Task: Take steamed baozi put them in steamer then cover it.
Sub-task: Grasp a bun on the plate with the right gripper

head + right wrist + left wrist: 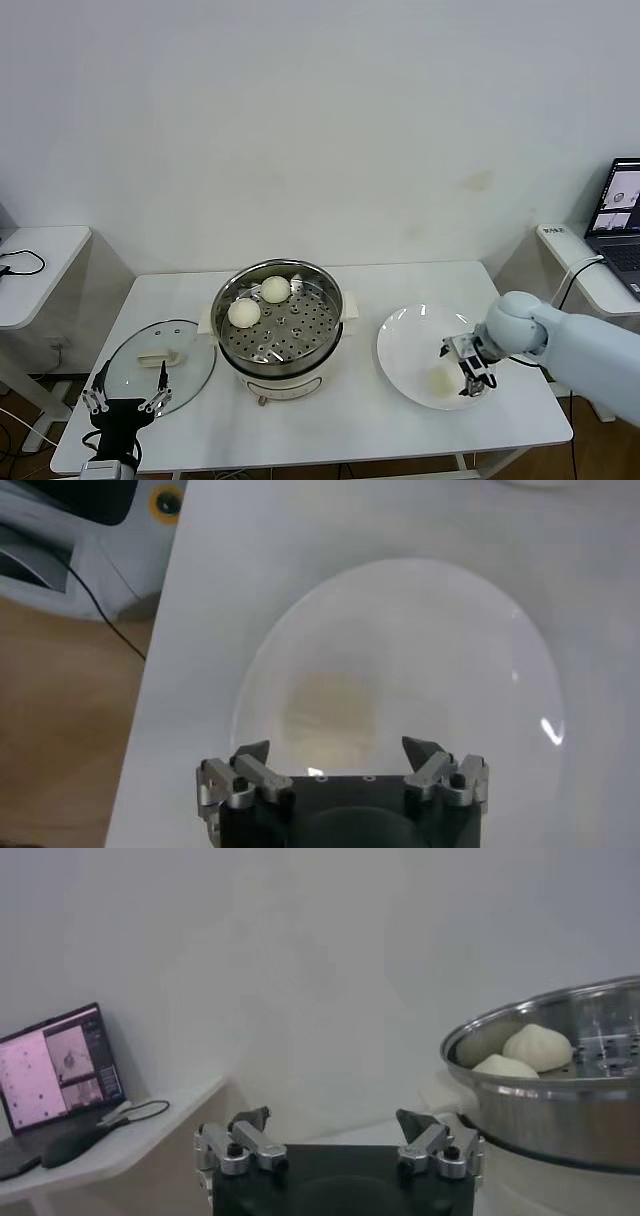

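The steamer (281, 330) stands mid-table with two baozi on its perforated tray, one (275, 289) at the back and one (244, 313) at the left; both also show in the left wrist view (538, 1046). One more baozi (441, 380) lies on the white plate (410, 340). My right gripper (472, 381) is open, low over the plate, just right of that baozi. In the right wrist view the baozi (330, 705) lies ahead of the open gripper (337, 748). The cover (130, 360) lies flat left of the steamer. My left gripper (127, 401) is open and empty near the cover's front edge.
A laptop (622, 215) sits on a side table at the far right. Another side table (40, 260) with a cable stands at the far left. The table's front edge (300, 462) runs just below the left gripper.
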